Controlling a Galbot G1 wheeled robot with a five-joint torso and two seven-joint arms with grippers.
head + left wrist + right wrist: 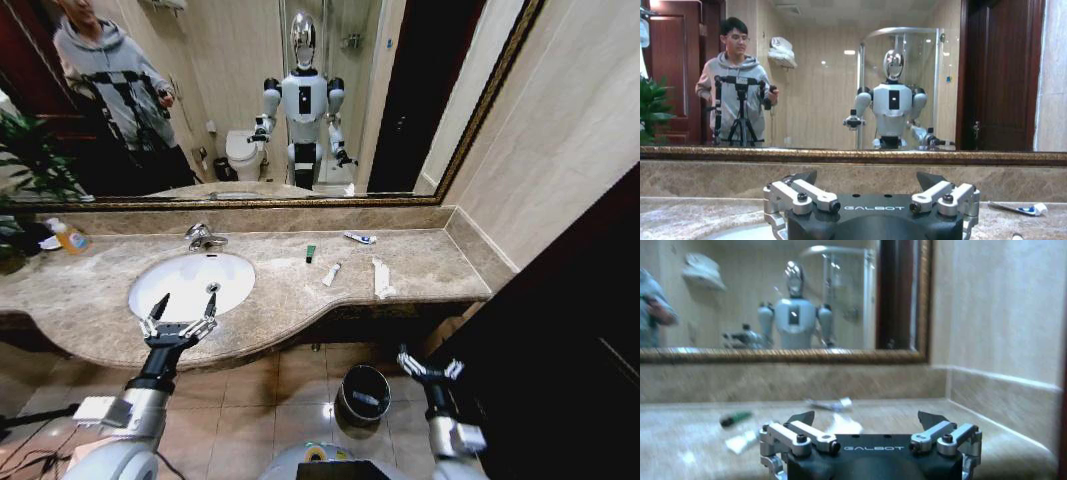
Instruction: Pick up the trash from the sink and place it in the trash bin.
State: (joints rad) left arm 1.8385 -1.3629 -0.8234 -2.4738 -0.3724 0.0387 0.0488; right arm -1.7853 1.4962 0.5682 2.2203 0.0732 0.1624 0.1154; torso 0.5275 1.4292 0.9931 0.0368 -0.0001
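Both grippers stand with jaws apart and empty, the left gripper [181, 313] at the near rim of the white oval sink [160, 285], the right gripper [430, 367] raised near the counter's front edge, evidently staged for pickup, while the small white tubes, green piece and wrapper strip of trash [331, 274] lie on the beige marble countertop [420, 262] right of the basin.

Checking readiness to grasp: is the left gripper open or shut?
Open: the left gripper hovers at the sink's front rim, fingers spread apart, holding nothing.

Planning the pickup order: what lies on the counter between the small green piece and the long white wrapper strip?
In the head view, one small white tube lies between the small green piece and the long white wrapper strip.
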